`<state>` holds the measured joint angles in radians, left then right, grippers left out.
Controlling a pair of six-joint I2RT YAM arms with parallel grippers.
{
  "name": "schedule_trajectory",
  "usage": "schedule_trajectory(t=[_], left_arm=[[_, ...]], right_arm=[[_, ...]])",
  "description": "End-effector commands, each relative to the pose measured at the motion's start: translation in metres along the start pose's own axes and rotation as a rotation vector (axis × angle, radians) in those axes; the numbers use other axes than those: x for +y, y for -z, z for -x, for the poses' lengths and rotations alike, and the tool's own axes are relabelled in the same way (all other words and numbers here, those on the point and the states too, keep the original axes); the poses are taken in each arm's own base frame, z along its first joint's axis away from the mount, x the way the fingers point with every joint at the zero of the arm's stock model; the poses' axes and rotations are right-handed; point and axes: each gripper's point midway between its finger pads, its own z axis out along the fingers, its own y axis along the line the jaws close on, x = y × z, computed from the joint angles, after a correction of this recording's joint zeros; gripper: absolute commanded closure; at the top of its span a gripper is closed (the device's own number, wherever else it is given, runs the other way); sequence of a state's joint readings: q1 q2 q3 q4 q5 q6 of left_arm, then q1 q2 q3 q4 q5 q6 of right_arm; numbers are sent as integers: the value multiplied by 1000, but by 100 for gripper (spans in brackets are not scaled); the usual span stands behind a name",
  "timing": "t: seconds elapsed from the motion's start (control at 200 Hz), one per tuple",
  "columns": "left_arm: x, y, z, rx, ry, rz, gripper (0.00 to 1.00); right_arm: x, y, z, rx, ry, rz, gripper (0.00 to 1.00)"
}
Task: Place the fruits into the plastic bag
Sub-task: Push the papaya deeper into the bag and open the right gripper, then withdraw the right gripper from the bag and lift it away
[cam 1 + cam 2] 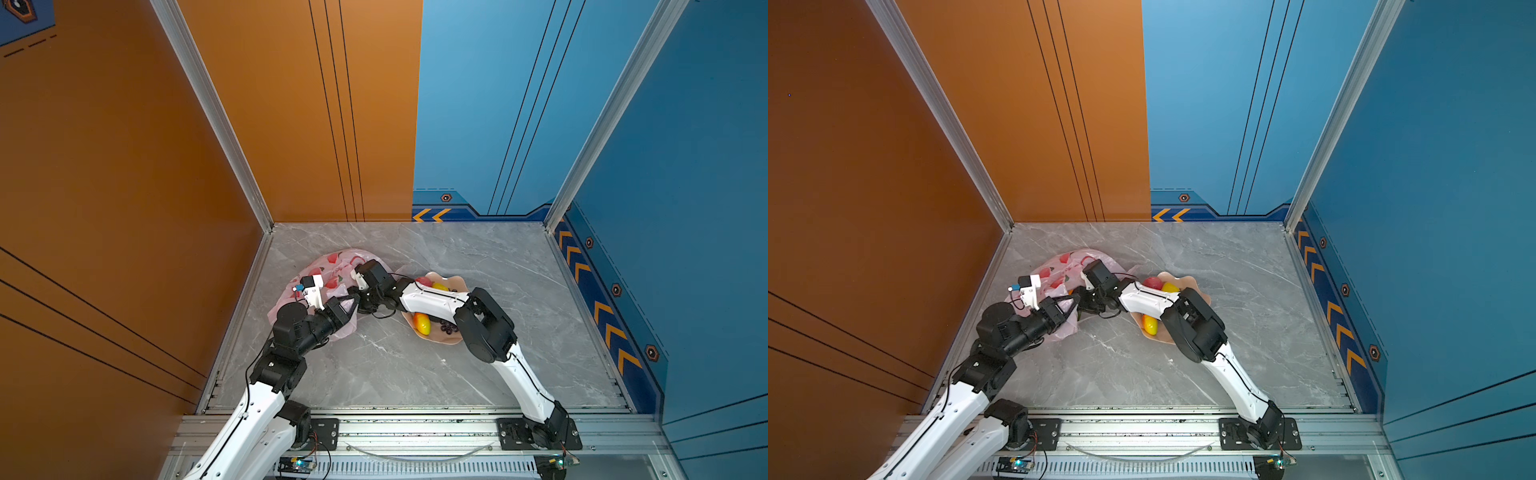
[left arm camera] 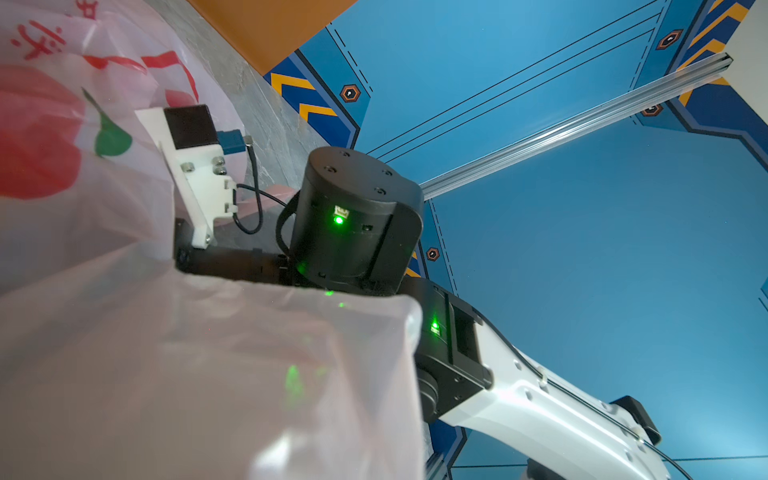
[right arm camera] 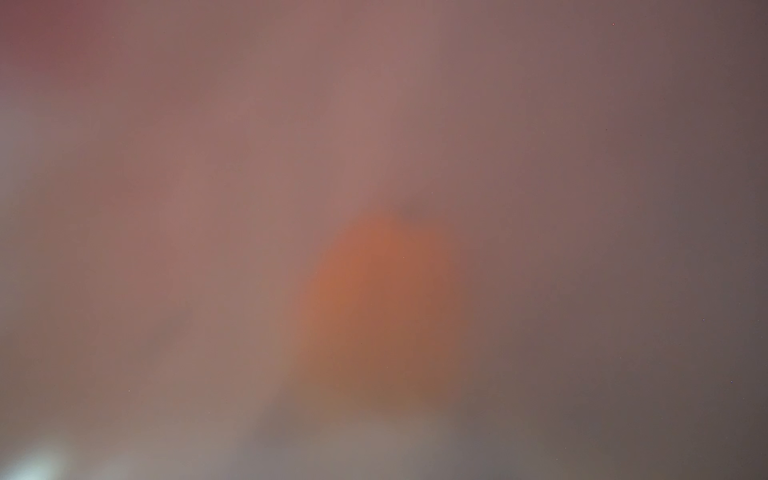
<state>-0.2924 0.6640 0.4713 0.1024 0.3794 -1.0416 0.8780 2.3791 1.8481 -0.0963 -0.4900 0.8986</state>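
Left arm is raised, left gripper (image 1: 352,302) clamped on the thin translucent pale-pink plastic bag (image 1: 332,266), mouth facing the right gripper (image 1: 365,306), dipped inside, grip unreadable.

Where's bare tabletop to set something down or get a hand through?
Free: the front of the table between left arm and right arm; the right strip between bowl and blue wall; the back strip behind plastic bag and bowl. Crowded: the bag-to-bowl gap, where both arms meet.
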Motion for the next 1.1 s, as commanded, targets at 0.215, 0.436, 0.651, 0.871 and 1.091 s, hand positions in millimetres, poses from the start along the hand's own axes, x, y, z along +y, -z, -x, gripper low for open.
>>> schedule_trajectory(t=[0.215, 0.436, 0.651, 0.871, 1.091], left_arm=[[7, 0, -7, 23, 12, -14, 100], [13, 1, -10, 20, 20, -12, 100], [12, 9, -7, 9, 18, -10, 100], [11, 17, -2, -8, 16, -2, 100], [12, 22, 4, -24, 22, 7, 100]], right_arm=[[55, 6, 3, 32, 36, 145, 25], [50, 21, 11, -3, 33, 116, 0], [28, 40, 36, -70, -9, 59, 0], [17, 78, 76, -175, -15, 26, 0], [17, 117, 98, -226, -63, 10, 0]])
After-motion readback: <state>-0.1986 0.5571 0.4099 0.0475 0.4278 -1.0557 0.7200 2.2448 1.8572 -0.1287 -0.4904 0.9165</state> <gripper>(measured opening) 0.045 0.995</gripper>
